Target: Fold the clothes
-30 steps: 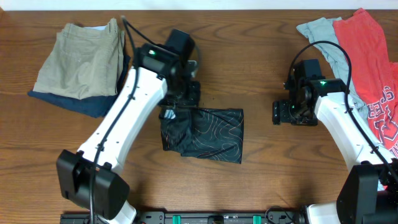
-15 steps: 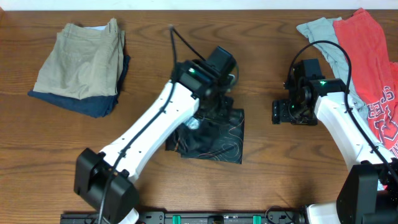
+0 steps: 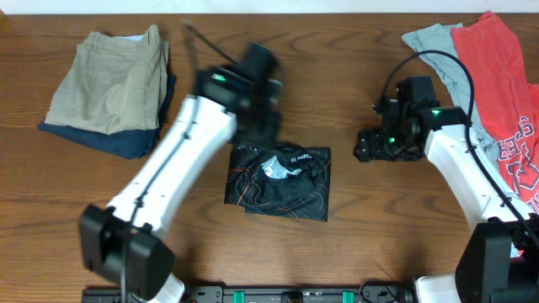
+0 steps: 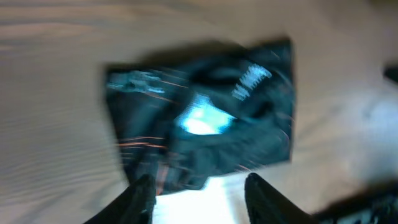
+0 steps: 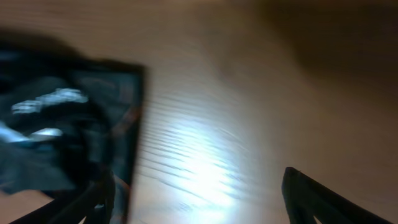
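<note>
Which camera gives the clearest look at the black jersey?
Overhead: the black jersey shows nearly whole and sharp. Left wrist shows most of it, but badly blurred; right wrist catches only one blurred corner.

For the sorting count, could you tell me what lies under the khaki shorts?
A navy garment shows beneath the khaki shorts along their lower and right edges; the rest is covered.

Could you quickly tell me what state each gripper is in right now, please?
Left gripper: open, holding nothing; the black jersey lies free of it.
Right gripper: open, holding nothing.
</note>
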{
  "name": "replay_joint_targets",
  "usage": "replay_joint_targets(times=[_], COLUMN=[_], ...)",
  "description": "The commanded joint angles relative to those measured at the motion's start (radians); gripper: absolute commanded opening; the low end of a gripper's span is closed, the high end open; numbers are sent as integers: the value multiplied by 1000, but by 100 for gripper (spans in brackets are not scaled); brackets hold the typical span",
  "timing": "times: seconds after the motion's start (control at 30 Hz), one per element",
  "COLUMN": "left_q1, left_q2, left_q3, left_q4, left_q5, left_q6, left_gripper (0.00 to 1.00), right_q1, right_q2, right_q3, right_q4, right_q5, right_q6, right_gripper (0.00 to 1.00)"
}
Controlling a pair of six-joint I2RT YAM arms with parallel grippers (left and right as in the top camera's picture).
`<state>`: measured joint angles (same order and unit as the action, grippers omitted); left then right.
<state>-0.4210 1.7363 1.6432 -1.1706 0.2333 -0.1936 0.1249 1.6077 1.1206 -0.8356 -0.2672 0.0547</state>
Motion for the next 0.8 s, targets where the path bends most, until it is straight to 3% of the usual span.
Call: replay_joint_targets(times=[0.0,0.2,0.5,0.6,0.67,0.77], left_q1=[118,281,336,336,336,336], left_q2=[-23,-15,-14,-14,-14,-14], left_q3=[-7,-7,-10,-10,-10,-10], left_q4=[-6,10,9,9,9,8], left_q5=[-25,-25,-25,-25,-25,-25], left_q6=[-30,-126,-138,-138,-138,-138], left_gripper=[52,65,67,68,68,68], right_q1=[66,212,418,452,464,472], right_q2=[5,29,176,217,240,255], right_q3=[-4,-4,-4,-4,-4,-4], right_q4=[40,157,288,307,324,338], right_q5=[-141,-141,-130,-64,7,144], right_q6=[-58,-124,-122,-77,-32,69], right_gripper=[82,82,79,69,57,19])
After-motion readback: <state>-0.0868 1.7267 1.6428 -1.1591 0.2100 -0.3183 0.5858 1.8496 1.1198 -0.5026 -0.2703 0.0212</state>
